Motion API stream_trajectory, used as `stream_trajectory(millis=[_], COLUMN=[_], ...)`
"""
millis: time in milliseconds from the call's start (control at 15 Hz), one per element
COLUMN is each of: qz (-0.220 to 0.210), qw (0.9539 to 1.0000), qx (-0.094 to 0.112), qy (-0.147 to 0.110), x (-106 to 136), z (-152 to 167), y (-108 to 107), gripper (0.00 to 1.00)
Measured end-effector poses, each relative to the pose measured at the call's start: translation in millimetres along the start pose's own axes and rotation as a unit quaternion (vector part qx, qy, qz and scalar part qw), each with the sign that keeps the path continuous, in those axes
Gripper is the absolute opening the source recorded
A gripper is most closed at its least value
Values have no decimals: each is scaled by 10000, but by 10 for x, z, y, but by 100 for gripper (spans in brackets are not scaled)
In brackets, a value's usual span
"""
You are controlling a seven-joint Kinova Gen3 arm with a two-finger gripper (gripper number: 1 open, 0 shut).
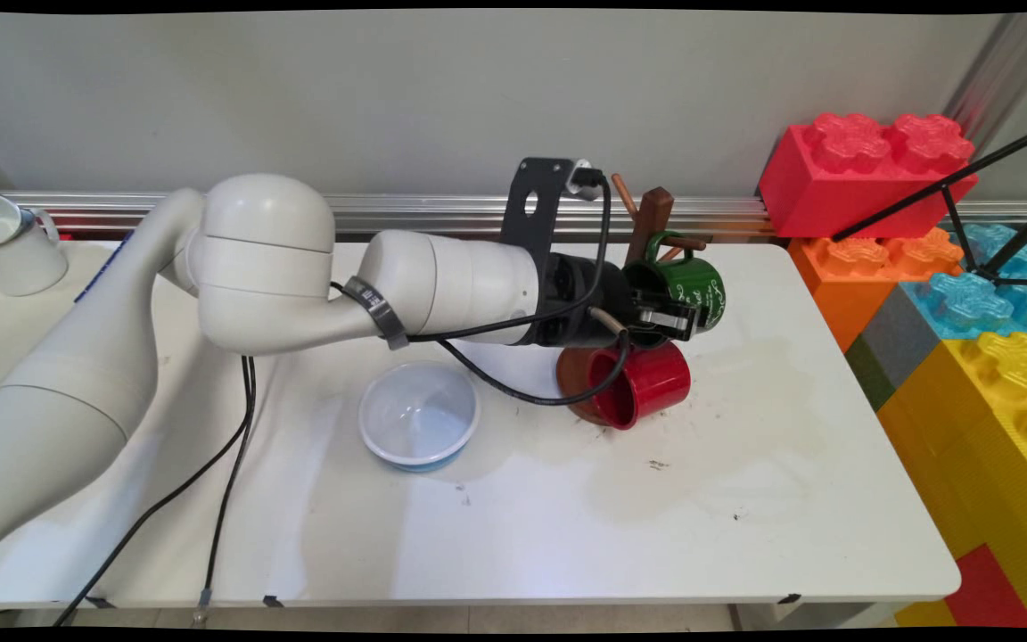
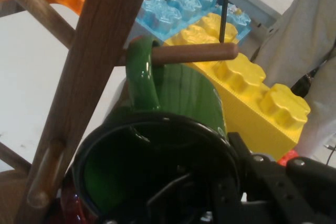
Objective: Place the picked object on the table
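My gripper (image 1: 669,323) is shut on the rim of a green mug (image 1: 699,287), one finger inside it and one outside. The mug is tilted on its side against a wooden mug tree (image 1: 652,218). In the hand view the green mug (image 2: 184,98) has its handle (image 2: 139,72) threaded over a round wooden peg (image 2: 195,53) that sticks out of the tree's post (image 2: 89,87). My gripper (image 2: 228,192) clamps the mug's dark rim at the bottom. A red mug (image 1: 647,383) lies on its side just below, at the tree's brown base (image 1: 571,374).
A white and blue bowl (image 1: 418,415) stands left of the red mug, under my forearm. A white mug (image 1: 5,245) sits at the far left back. Big toy bricks (image 1: 861,169) are stacked along the table's right edge, with a black tripod (image 1: 968,196) over them.
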Motion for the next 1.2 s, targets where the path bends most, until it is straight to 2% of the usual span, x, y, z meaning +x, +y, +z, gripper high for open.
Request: stream_trajectory(millis=[600, 1200], qz=[-79, -241], qw=[9996, 9972], qx=[-226, -697], qy=[129, 154], x=[107, 170], z=[-49, -131], y=[73, 332], gripper=[0, 0])
